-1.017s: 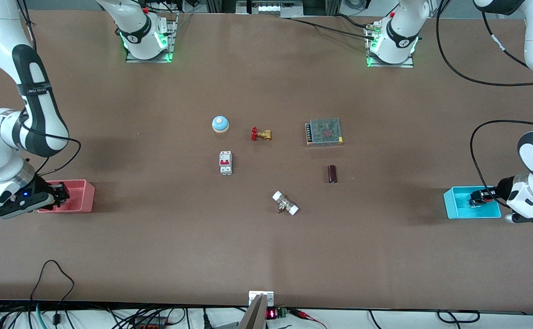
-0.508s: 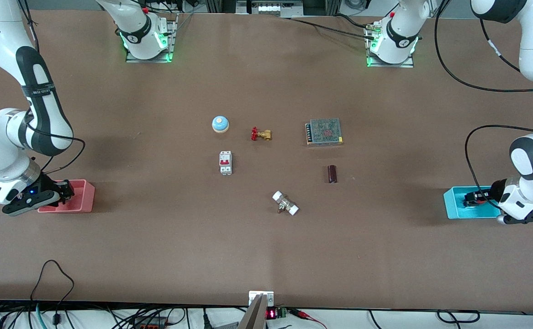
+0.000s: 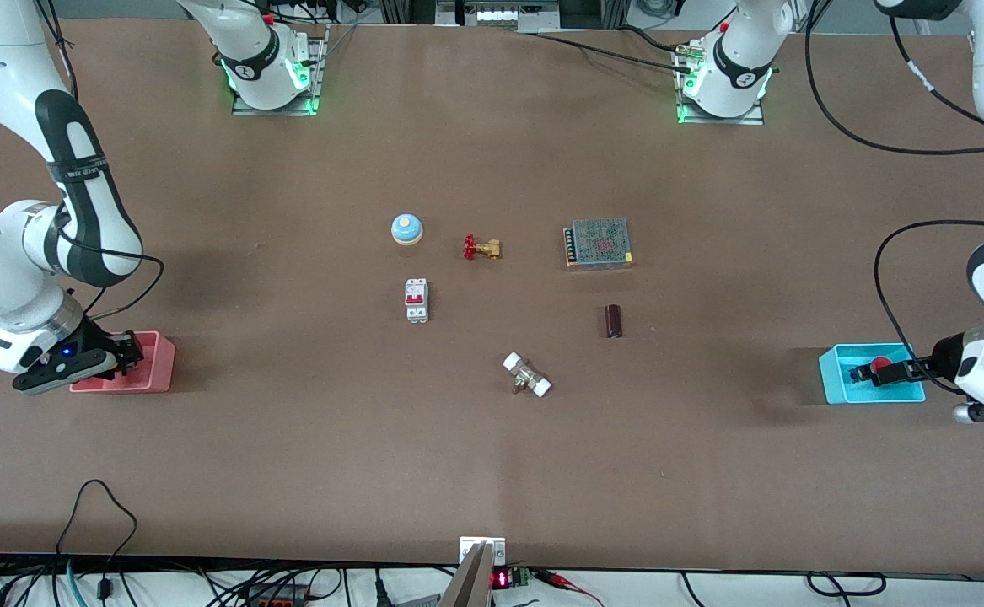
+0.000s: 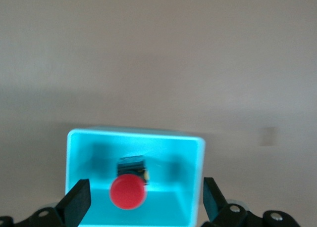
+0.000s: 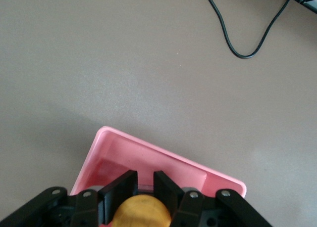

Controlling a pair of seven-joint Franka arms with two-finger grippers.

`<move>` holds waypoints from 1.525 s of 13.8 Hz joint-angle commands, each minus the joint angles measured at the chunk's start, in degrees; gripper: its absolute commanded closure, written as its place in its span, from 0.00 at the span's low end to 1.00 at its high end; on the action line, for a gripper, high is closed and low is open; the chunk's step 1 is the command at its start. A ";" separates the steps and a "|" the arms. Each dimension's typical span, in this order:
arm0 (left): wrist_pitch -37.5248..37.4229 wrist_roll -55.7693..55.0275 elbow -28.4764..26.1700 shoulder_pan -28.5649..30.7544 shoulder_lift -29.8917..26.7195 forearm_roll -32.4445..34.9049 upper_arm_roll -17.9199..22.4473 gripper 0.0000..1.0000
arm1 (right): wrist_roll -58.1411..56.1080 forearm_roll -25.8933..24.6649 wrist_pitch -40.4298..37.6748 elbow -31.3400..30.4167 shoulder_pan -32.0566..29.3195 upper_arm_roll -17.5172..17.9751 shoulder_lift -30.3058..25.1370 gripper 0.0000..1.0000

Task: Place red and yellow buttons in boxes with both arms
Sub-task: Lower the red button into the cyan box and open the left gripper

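Setting: robotics laboratory or test bench.
Surface: wide brown board [image 3: 289, 472], bare except for scattered parts.
Arm mounts: two white arm bases [image 3: 268, 63] bolted to metal plates, lit green.
Cabling: black cables [image 3: 99, 514] loose along the edge nearest the front camera.
Instrumentation: small red digital readout [image 3: 500, 579] at that edge.
Test pieces: circuit breaker [image 3: 416, 300], meshed power supply [image 3: 599, 243], brass valve [image 3: 482, 248].

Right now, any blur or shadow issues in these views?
Left wrist view: soft overall, red button and cyan box fuzzy-edged. Right wrist view: yellow button blurred between the fingers, pink box sharper. Front view: crisp, faint arm shadows on the table.
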 commanded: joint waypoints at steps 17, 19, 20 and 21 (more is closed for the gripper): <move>-30.57 -16.58 -2.93 -11.31 -29.66 3.89 -1.92 0.00 | -1.77 5.77 1.45 -0.56 -1.11 0.67 0.98 0.75; -30.30 -16.58 -2.93 -11.14 -29.57 3.80 -1.83 0.00 | -1.77 7.00 1.45 -0.56 -1.03 0.67 1.25 0.75; -30.30 -16.58 -3.01 -11.05 -29.48 3.89 -1.83 0.00 | -1.77 7.09 1.45 -0.56 -1.02 0.67 1.25 0.75; -29.87 -16.58 -2.93 -10.96 -29.22 3.89 -1.75 0.00 | -1.77 7.09 1.45 -0.56 -1.02 0.67 1.25 0.75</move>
